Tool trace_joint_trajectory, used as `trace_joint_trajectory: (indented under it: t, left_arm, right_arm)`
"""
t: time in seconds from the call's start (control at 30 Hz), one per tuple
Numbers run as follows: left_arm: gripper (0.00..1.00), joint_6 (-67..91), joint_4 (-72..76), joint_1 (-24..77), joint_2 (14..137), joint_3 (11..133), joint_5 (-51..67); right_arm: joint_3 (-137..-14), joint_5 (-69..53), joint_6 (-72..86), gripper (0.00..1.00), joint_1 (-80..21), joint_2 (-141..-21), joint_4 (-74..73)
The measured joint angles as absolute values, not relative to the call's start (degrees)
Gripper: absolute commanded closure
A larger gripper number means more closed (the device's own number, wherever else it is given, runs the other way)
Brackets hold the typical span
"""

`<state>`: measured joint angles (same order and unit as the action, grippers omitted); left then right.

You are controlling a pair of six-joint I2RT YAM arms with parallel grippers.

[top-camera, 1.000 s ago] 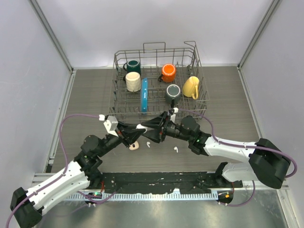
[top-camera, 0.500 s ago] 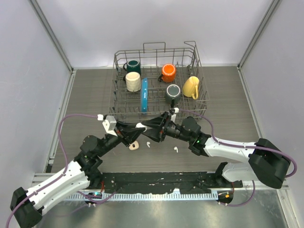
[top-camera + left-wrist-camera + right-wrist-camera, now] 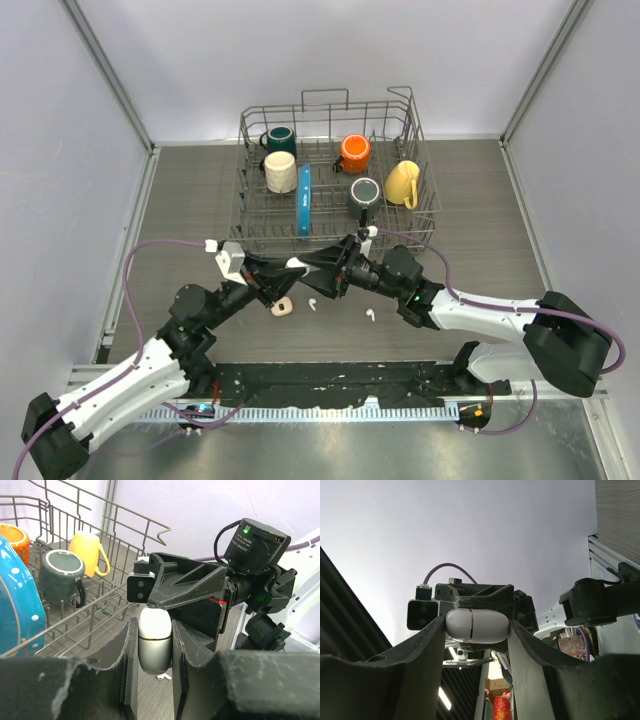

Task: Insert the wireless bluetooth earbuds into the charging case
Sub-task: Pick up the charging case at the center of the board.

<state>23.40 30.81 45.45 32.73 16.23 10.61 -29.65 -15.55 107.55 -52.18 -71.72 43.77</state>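
Earbuds (image 3: 311,302) are seen lying on the surface (image 3: 480,230) at 6 o'clock of the closed charging case (image 3: 155,642), which is clamped aloft by left fingers (image 3: 129,675) and right fingers (image 3: 427,655) together; opening is judged in hand, so its lid must be parted next.

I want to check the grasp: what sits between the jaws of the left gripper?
The white charging case sits there, pinched by the left gripper, as the left wrist view shows.
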Motion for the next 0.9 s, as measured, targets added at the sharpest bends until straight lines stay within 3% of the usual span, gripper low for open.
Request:
trace_joint_trajectory:
  t: [0.23, 0.47, 0.67, 0.8, 0.87, 0.9]
  left_arm:
    - [0.91, 23.59, 32.25, 45.36, 33.58, 16.21, 10.63]
    - [0.91, 24.25, 34.11, 45.39, 33.78, 16.21, 11.07]
    - [0.88, 24.95, 34.74, 45.36, 33.67, 16.21, 10.9]
    - [0.78, 25.17, 35.05, 45.39, 33.63, 16.21, 11.03]
    - [0.73, 25.36, 35.0, 45.39, 33.63, 16.21, 11.03]
    - [0.66, 25.5, 34.98, 45.39, 33.63, 16.21, 11.0]
  right_arm:
    - [-29.63, -15.25, 108.22, 0.39, -52.18, -71.72, 44.25]
    - [-29.54, -14.87, 109.67, 0.38, -52.18, -72.07, 47.27]
    - [-29.36, -14.66, 110.65, 0.68, -52.51, -73.12, 48.97]
    - [-29.17, -14.41, 110.78, 0.87, -52.66, -73.14, 49.78]
    - [-29.12, -14.35, 110.5, 0.92, -52.66, -73.14, 49.78]
    - [-29.12, -14.28, 110.28, 0.95, -52.66, -73.14, 49.78]
